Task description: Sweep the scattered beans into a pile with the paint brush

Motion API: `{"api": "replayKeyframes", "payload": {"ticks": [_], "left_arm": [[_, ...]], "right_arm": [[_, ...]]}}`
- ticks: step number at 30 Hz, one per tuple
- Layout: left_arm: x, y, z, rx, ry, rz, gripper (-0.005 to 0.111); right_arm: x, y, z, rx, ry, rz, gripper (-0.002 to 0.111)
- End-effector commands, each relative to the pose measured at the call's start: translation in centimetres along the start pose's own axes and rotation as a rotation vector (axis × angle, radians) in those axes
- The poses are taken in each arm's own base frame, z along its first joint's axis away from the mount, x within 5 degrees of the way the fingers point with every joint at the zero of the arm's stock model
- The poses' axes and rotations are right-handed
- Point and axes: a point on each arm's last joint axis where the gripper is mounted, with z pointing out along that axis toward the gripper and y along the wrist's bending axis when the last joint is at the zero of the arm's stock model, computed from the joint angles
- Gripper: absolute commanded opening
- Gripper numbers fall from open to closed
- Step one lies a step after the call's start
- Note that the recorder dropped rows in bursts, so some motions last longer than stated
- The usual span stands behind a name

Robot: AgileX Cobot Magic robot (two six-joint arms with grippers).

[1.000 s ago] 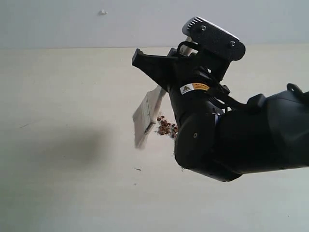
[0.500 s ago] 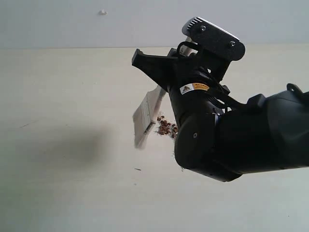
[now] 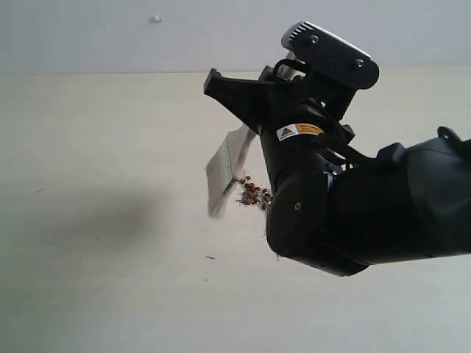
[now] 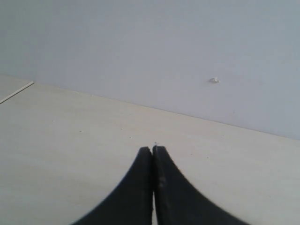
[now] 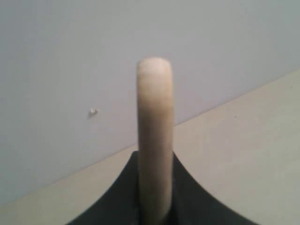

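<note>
R gripper (image 5: 154, 159) is clamped narrow on the paint brush (image 3: 227, 165), high up the wooden handle. In my wrist view the rounded handle end sticks up past the jaws. L gripper (image 4: 153, 152) is fully closed w/ nothing in it, parked over bare table (image 3: 96, 147), not involved.

Where things are: the brush hangs down from my R jaws, bristles lowest, tilted. The bristle end sits just beside the beans (image 3: 254, 195), on their left in the outside view. That end is blurred, so can't tell if the tips touch the table or hang just off it. The beans look scattered over a wider patch, partly hidden behind my arm. A couple of dark specks lie apart, lower on the table; too small to say if they're beans.

Handling, my guess:
- Brush is light and the handle stiff, so no real load on the grip. Smooth wood could twist in the jaws if the bristles drag sideways, so hold the flat faces, not the edges.
- Gripping this far from the metal band gives reach but less control. Closer to the band would steady the head.
- Bristles are soft and splay under pressure. Pressing hard lets beans slip under or flick off, so a light touch w/ tips only.
- Beans are tiny, round and hard, so they'll roll easily, esp. on this smooth top. Slow short strokes toward one pile; fast ones prob. scatter it.
</note>
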Motion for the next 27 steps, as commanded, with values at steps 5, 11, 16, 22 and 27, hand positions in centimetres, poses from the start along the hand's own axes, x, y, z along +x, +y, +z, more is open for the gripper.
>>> {"api": "replayKeyframes", "payload": {"ticks": [5, 11, 16, 22, 27], "left_arm": [[-0.1, 0.0, 0.0, -0.001, -0.008, -0.001, 0.000], [-0.1, 0.0, 0.0, -0.001, -0.008, -0.001, 0.000], [-0.1, 0.0, 0.0, -0.001, -0.008, -0.001, 0.000], [-0.1, 0.0, 0.0, -0.001, -0.008, -0.001, 0.000], [-0.1, 0.0, 0.0, -0.001, -0.008, -0.001, 0.000]], "right_arm": [[-1.3, 1.8, 0.5, -0.036, -0.065, -0.047, 0.000], [-2.0, 5.3, 2.3, 0.019, -0.025, 0.016, 0.000], [-1.8, 8.1, 2.9, 0.160, -0.085, -0.131, 0.000], [0.8, 11.0, 3.9, 0.233, -0.058, -0.244, 0.000], [3.6, 11.7, 5.2, 0.254, -0.029, -0.279, 0.000]]}}
